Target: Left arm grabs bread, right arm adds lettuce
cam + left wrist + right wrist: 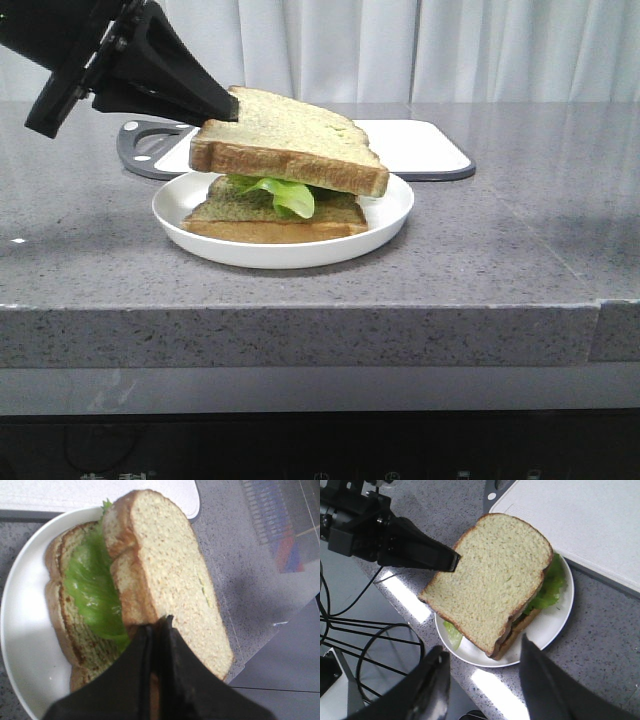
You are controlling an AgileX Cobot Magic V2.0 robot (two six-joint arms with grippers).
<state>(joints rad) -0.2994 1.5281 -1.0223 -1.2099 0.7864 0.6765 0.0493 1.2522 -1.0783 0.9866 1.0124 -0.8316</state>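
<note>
The left arm (110,65) is reaching in from the upper left of the front view, and its gripper (228,107) is pinching the left edge of the bread (285,140) between its two wedge-shaped fingers (175,655), which are sitting nearly together on the crust. The bread is being held tilted above the white plate (395,215): the gripped left edge is sitting high, while the right end is dipping toward the stack below; contact at that end cannot be confirmed from these views. The lettuce (285,195) is lying on the lower slice (270,218), which is resting flat in the plate, and the ruffled green leaf is showing between the two slices, overhanging the lower slice on its near side. In the right wrist view, the leaf is also protruding past the bread on two opposite sides. The right gripper (485,680) is hovering over the near edge of the plate with its fingers partly open and nothing between them; it is touching neither bread nor plate. The plate is sitting on the grey speckled countertop (520,250), near the front edge. A white cutting board (420,145) with a dark rim is lying just beyond the plate, on its far side.
</note>
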